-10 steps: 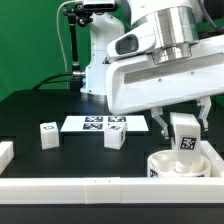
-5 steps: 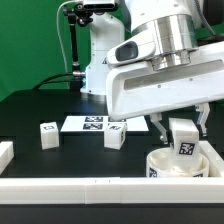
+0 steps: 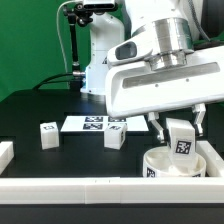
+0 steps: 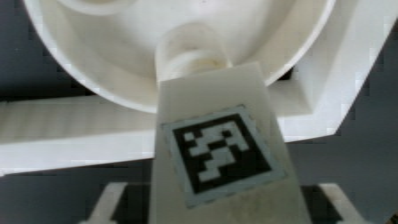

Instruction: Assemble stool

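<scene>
**Sam:** What do you have in the exterior view?

**Me:** My gripper (image 3: 179, 128) is closed tight on a leg (image 3: 182, 146), with one finger on each side. I hold it tilted, just over the seat (image 3: 158, 166). The seat lies low at the exterior view's right, beside the rail (image 3: 100, 185). A second leg (image 3: 47, 134) and a third leg (image 3: 116, 135) stand near the marker board (image 3: 93, 124), well apart from me.

**Sam:** And in the wrist view?

**Me:** The leg's tag (image 4: 217, 150) faces me. The leg's far tip meets a round bump (image 4: 187, 45) in the seat. I cannot tell if they touch.

**Sam:** How do you do it well?

**Me:** I think I should go down slowly, with the tip right on the bump and the leg straight. If it stays tilted, it may slip off or push the seat.
</scene>
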{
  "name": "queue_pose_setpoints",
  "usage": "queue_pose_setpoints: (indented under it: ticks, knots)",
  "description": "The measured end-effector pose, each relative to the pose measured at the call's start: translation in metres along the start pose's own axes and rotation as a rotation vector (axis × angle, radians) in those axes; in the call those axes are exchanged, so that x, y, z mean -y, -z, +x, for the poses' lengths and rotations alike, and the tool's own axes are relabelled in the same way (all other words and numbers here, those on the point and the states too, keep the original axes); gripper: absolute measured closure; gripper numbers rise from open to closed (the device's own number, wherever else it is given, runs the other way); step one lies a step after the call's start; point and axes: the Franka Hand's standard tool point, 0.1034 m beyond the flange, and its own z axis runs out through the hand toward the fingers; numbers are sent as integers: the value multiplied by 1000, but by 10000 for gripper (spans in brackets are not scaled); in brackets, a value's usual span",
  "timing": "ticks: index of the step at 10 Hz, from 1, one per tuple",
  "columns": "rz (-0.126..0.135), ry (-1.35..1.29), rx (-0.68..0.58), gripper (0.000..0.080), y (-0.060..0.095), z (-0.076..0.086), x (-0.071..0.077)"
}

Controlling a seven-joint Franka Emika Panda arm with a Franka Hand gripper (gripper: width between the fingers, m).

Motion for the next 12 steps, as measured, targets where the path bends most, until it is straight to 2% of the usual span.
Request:
queue_pose_setpoints:
  ticks: [1, 2, 3, 4, 5, 6, 8, 10, 12]
  knots:
    - [-1, 1, -5, 474, 0, 0, 0]
    - [-1, 0, -5, 388, 0, 0, 0]
    - [-1, 0, -5, 388, 0, 0, 0]
    - [-1, 0, -5, 199, 0, 0, 0]
    - [-1, -1, -3, 199, 0, 0, 0]
    - [2, 0, -1, 159, 3, 2, 2]
    - [11, 1, 25, 151, 8, 5, 4]
    - [24, 0, 65, 150, 18, 18, 6]
    - [29, -2, 71, 150, 19, 22, 7]
